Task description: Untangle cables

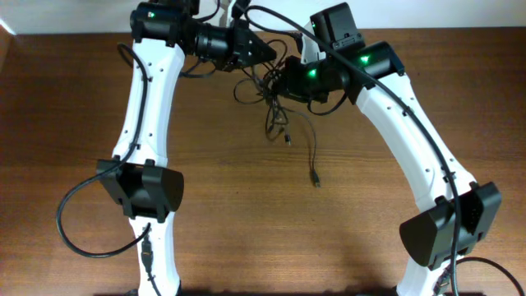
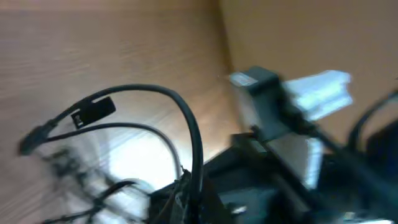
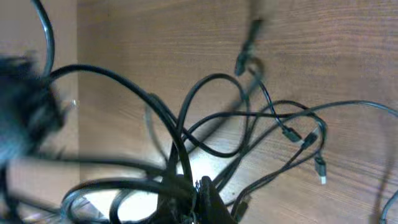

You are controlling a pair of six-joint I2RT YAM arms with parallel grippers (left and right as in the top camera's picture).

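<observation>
Left fingers (image 2: pixel 186 196) are a dark blur where thin black cables (image 1: pixel 278 113) converge; I cannot tell whether they pinch. Right fingers (image 3: pixel 199 193) are pressed together on glossy, looping strands, whose small plugs trail across the wood-grain worktop (image 1: pixel 246 218).

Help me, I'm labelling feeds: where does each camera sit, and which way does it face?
Overhead: above the brown wooden table, looking down; both white arms, thin black cables between them.
Left wrist: on left arm, blurred, facing along the table; left tool at bottom.
Right wrist: on right arm, facing the cables; right tool at bottom.
Shared: all three show the cables.
</observation>
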